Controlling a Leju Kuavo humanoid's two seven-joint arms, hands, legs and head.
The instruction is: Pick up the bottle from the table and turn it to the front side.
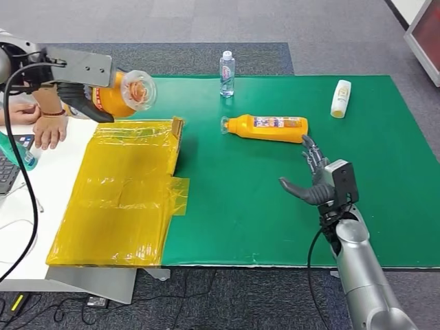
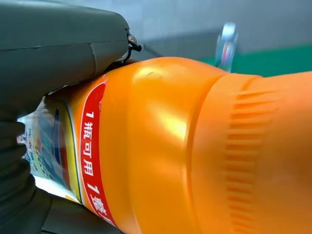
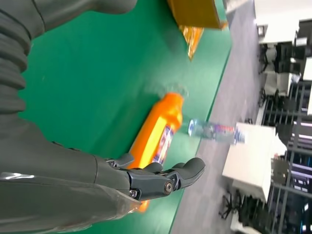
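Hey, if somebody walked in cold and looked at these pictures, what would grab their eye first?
Probably the orange bottle that the left hand holds up in the air over the far left of the table, above the yellow wrapped box. Next, a second orange bottle lying on its side on the green mat, with the right hand open just short of its base, fingers spread toward it.

The held orange bottle (image 2: 176,146) reads "1瓶可用1" (rest cut off, perhaps "整").
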